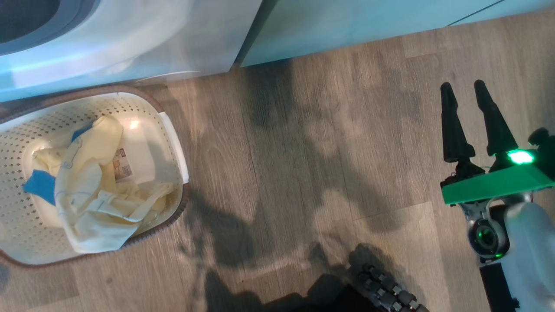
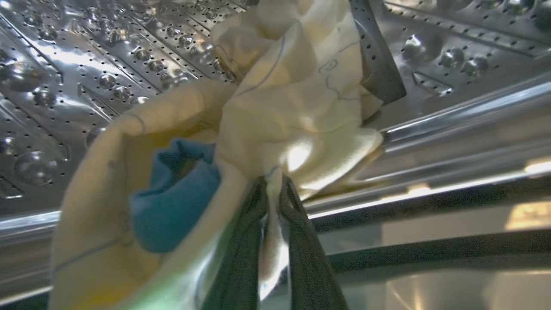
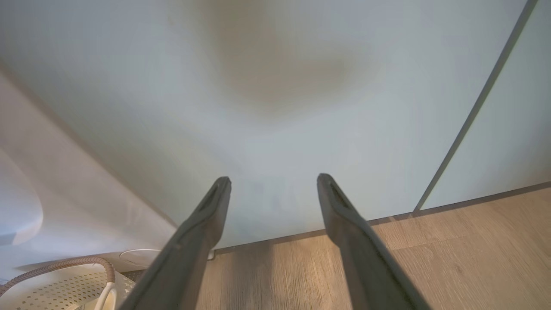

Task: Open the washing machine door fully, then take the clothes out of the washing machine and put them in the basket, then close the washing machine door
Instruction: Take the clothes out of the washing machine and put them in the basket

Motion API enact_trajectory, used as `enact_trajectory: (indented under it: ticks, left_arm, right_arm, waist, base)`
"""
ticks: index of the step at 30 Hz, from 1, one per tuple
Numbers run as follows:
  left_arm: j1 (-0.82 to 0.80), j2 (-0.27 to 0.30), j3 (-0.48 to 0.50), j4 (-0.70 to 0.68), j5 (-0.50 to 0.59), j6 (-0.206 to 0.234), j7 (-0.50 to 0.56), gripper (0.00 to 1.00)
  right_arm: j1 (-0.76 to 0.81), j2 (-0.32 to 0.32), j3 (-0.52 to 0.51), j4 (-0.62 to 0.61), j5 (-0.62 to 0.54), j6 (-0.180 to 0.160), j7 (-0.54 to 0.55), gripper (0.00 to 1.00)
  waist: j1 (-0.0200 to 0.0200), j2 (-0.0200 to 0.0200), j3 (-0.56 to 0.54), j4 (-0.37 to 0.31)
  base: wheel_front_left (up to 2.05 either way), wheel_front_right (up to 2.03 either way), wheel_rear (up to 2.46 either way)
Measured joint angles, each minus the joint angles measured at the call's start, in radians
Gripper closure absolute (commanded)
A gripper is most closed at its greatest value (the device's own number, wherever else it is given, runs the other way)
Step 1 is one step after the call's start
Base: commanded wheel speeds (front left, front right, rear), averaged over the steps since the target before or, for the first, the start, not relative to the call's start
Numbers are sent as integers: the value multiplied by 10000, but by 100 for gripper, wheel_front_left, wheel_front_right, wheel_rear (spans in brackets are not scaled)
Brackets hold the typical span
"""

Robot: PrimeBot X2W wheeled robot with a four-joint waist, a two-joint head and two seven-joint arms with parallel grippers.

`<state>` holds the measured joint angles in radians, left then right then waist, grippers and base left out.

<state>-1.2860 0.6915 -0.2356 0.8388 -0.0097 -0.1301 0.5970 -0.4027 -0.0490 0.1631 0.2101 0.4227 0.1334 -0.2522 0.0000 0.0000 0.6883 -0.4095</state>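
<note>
Deep inside the dimpled steel drum [image 2: 86, 64], our left gripper [image 2: 272, 185] pinched onto a pale yellow bear-print garment [image 2: 297, 99], our right gripper [image 1: 463, 86] with fingers wide apart, empty, over grey wood-look floor [image 1: 303, 151]

I see the basket [image 1: 143, 108] at the left of the frame on the wooden floor [image 1: 303, 173], with pale yellow and blue clothes [image 1: 86, 190] heaped inside. The white washing machine [image 1: 130, 39] sits upper left, with a pale green cabinet [image 1: 368, 21] beside it along the top. My right tool [image 1: 463, 89] hangs at the right edge, fingers apart, pointing up-frame.
</note>
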Motion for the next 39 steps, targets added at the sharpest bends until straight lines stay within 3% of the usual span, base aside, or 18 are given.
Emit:
enact_trajectory:
  ticks: [8,14,21,27,39]
  left_arm:
    - [-51,12,-934,748,-1873,-2,-1432,100]
    - [238,-282,-1367,817,-3522,-2,-2391,100]
    - [1336,-736,-1551,228,-4995,0,-3513,100]
    - [3232,-1248,-1452,-963,-5919,44,-4556,100]
    - [7398,-1965,-909,-5078,-6489,1818,-6115,100]
  right_arm:
    - [20,0,-77,35,-8,0,0,0]
    - [81,0,-301,69,-236,0,0,0]
    - [343,0,-510,104,-669,0,-2,0]
    - [901,-4,-675,226,-901,0,0,0]
    - [1761,-297,-779,334,-982,0,0,0]
  waist:
    - [0,0,-289,144]
    - [0,0,-691,436]
    - [0,1,-1354,868]
    - [-1,1,-2078,1253]
    - [-2,1,-3452,2047]
  base:
    - [0,0,0]
    - [0,0,0]
    - [0,0,0]
    - [0,0,0]
    - [0,0,0]
